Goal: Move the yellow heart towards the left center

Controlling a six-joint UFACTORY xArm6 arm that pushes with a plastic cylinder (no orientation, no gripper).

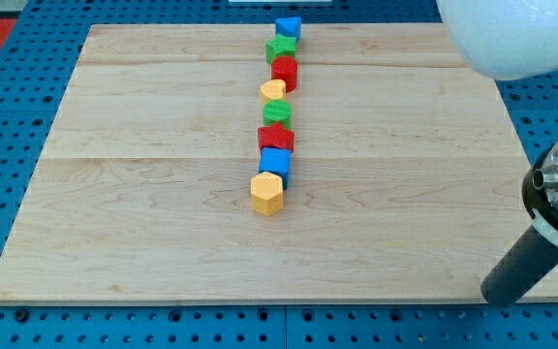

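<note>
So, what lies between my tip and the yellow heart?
In the camera view, only bare board lies between my tip, at the view's bottom right, and the yellow heart. The other blocks in the heart's column sit above and below it, not on that stretch.

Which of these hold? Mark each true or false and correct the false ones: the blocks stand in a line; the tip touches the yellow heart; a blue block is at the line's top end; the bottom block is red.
1. The blocks stand in a line running up and down the board. True.
2. My tip touches the yellow heart. False: the tip sits at the view's bottom right, far from every block.
3. A blue block is at the line's top end. True.
4. The bottom block is red. False: it is a yellow hexagon; the red star lies higher up.
</note>
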